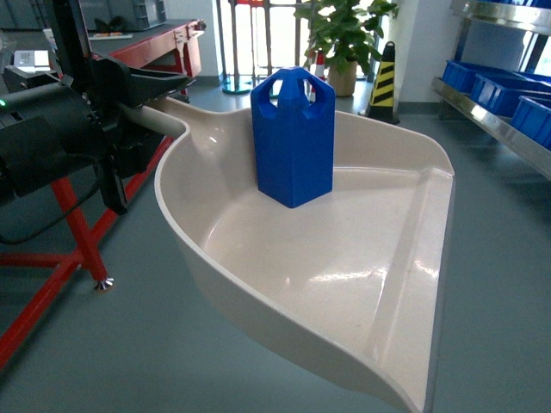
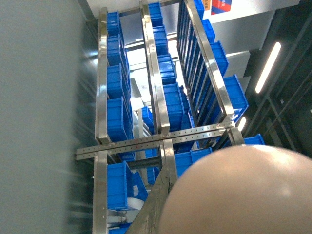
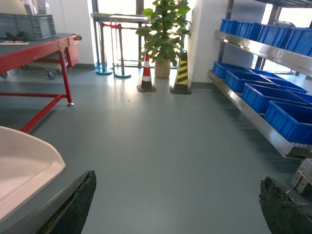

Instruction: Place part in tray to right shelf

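The beige tray (image 1: 344,284) hangs in the air across the middle of the head view, and the blue part (image 1: 293,138) stands upright inside it near the back wall. My left gripper (image 1: 142,107) is shut on the tray's handle at the left. In the left wrist view the tray's curved wall (image 2: 243,195) fills the lower right and hides one of the jaws. My right gripper (image 3: 178,207) is open over bare floor, with the tray's lip (image 3: 29,165) just to its left. The right shelf (image 1: 495,120) runs along the right side, its steel rail (image 3: 253,117) sloping toward me.
Blue crates (image 3: 287,119) sit on the shelf levels. A red-framed table (image 3: 44,48) stands at the left, its leg (image 1: 82,232) close to my left arm. Two traffic cones (image 3: 181,73) and a potted plant (image 3: 163,29) stand at the far wall.
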Controlling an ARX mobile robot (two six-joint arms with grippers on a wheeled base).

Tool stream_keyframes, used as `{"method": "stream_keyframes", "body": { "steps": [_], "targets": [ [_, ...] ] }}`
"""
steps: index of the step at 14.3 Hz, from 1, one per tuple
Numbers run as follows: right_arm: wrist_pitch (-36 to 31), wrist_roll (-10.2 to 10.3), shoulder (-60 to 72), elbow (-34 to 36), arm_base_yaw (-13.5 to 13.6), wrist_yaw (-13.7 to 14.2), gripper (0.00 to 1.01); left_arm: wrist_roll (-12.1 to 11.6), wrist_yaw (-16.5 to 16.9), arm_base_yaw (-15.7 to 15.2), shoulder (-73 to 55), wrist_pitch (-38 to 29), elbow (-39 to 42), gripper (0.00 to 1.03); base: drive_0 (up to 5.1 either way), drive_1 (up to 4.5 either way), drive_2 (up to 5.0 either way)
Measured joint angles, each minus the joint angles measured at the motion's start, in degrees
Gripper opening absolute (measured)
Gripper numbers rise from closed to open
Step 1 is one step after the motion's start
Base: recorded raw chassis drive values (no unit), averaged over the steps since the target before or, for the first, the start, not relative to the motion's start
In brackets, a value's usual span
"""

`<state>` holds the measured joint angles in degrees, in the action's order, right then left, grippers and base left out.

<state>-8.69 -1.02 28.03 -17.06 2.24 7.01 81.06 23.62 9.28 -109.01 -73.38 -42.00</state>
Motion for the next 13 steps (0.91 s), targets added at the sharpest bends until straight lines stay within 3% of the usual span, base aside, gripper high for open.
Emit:
{"method": "stream_keyframes", "body": {
  "steps": [13],
  "targets": [
    [-0.1,0.0,0.0,0.0,0.0,-0.1,0.98,0.0,0.0,0.0,0.0,0.0,0.0,0.12,0.0,4.23,-4.2]
  ]
}}
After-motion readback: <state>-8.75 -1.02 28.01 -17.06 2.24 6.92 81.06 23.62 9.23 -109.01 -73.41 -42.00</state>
